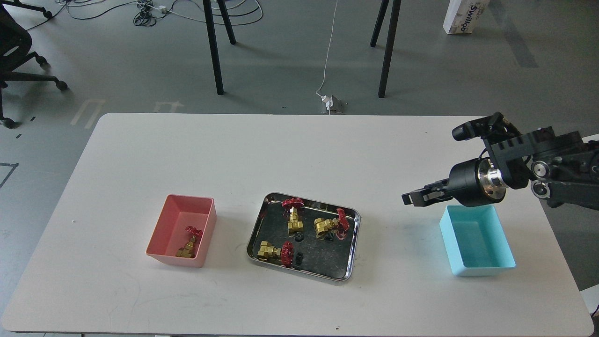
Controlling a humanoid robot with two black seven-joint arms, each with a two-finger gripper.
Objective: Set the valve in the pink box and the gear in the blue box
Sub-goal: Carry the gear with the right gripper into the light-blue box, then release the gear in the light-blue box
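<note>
Right gripper [414, 197] hangs above table, fingers look nearly pressed together, a small black gear between them. Blue box [477, 241] sits just below-right of it, empty. Steel tray [262, 220] with three valves and gears [299, 257] lies to its left. Beyond that, pink box [206, 224] already holds one valve [189, 243].
</note>
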